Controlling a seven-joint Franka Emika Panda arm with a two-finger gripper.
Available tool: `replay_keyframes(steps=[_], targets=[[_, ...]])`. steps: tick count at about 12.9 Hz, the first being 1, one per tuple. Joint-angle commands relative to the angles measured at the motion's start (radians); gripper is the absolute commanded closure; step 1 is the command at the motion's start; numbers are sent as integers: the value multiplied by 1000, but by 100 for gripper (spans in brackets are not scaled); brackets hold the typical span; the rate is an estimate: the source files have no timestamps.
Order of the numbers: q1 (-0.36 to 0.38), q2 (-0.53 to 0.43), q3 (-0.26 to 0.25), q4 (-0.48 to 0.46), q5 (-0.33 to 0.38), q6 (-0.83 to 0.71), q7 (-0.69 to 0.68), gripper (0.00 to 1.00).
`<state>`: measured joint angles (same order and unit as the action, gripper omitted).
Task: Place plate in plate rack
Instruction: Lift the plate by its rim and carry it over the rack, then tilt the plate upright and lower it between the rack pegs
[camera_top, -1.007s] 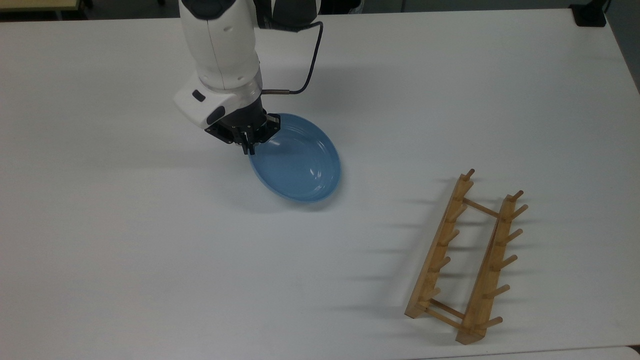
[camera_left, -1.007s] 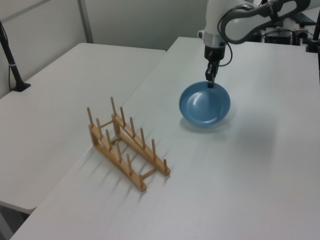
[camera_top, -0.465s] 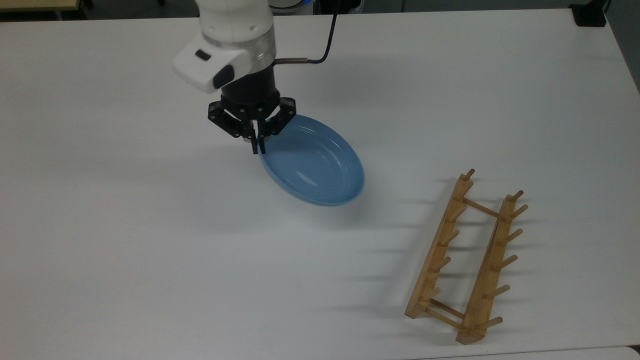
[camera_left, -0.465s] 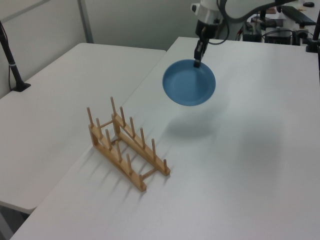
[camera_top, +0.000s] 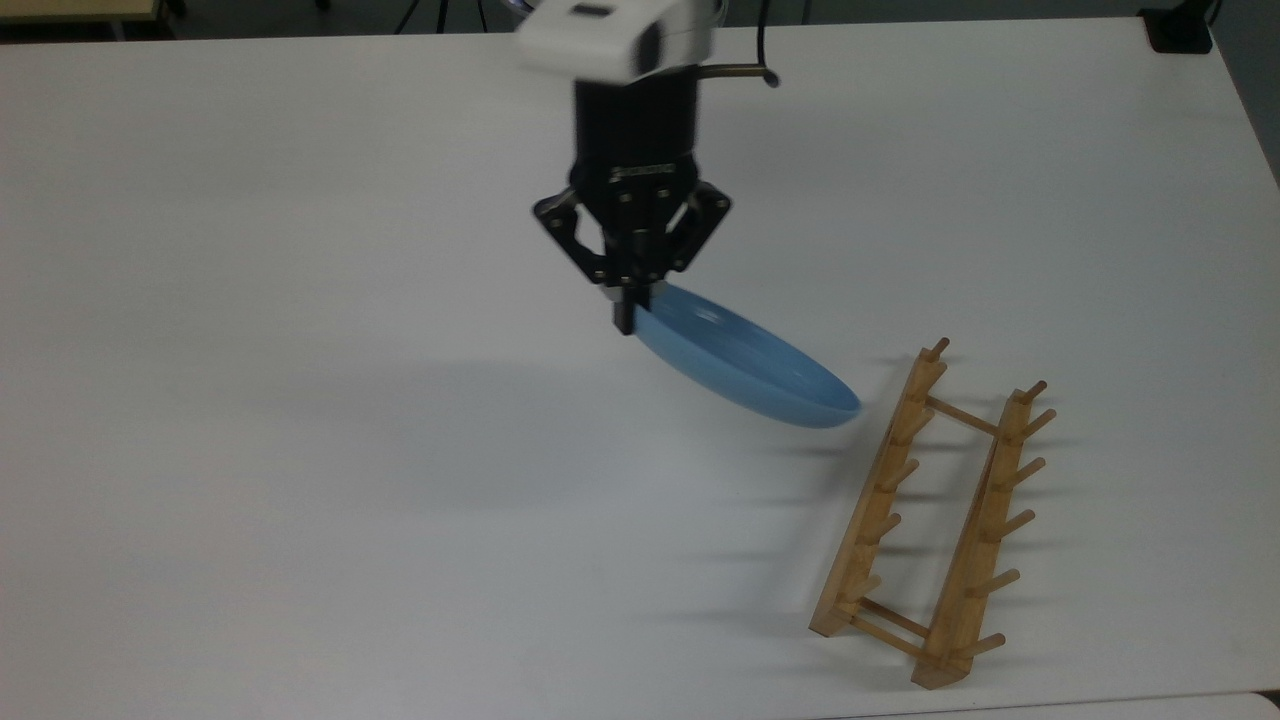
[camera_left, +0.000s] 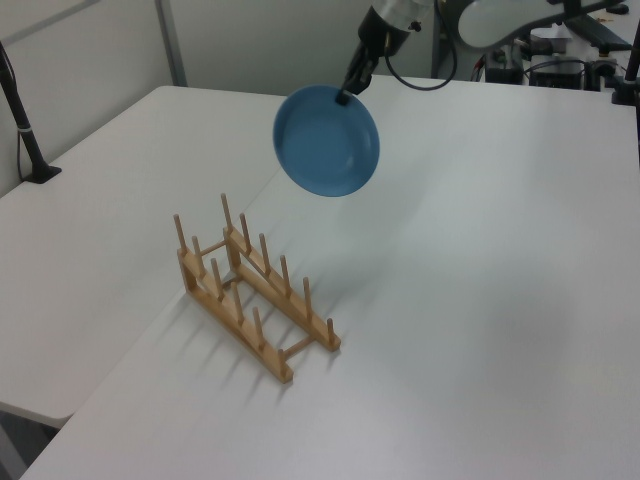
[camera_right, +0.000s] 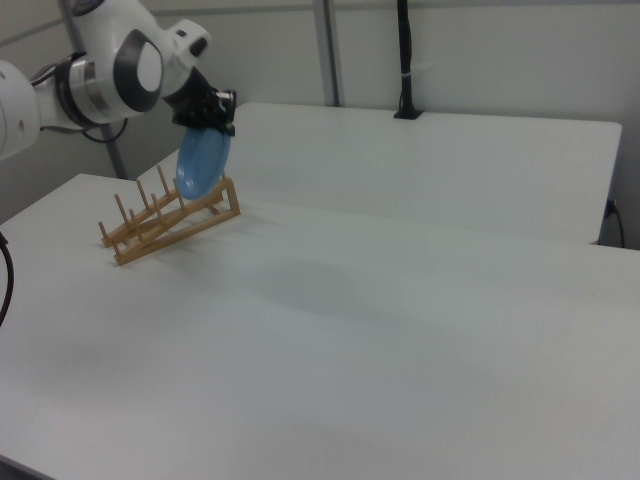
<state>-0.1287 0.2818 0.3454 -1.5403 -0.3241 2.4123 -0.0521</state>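
Your gripper (camera_top: 627, 318), jaws clenched on the rim, holds the light-blue plate (camera_top: 745, 362) airborne and tilted; the wooden plate rack (camera_top: 930, 520) waits at its four o'clock, slotting undone.

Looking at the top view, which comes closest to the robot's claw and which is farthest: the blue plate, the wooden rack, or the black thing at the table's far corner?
1. The plate: held at its rim by the end effector, hanging toward the top view's right.
2. The plate rack: on the table, lower right in the top view.
3. The black object: at the table's upper right corner in the top view, farthest.
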Motion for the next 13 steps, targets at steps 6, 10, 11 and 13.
replay_keyframes(steps=[6, 10, 11, 13], targets=[[76, 102, 32, 57, -354, 412, -18, 100], [144, 128, 21, 100, -398, 432, -11, 100], [159, 141, 17, 120, -400, 436, -11, 100], [226, 184, -47, 196, -418, 438, -9, 100]])
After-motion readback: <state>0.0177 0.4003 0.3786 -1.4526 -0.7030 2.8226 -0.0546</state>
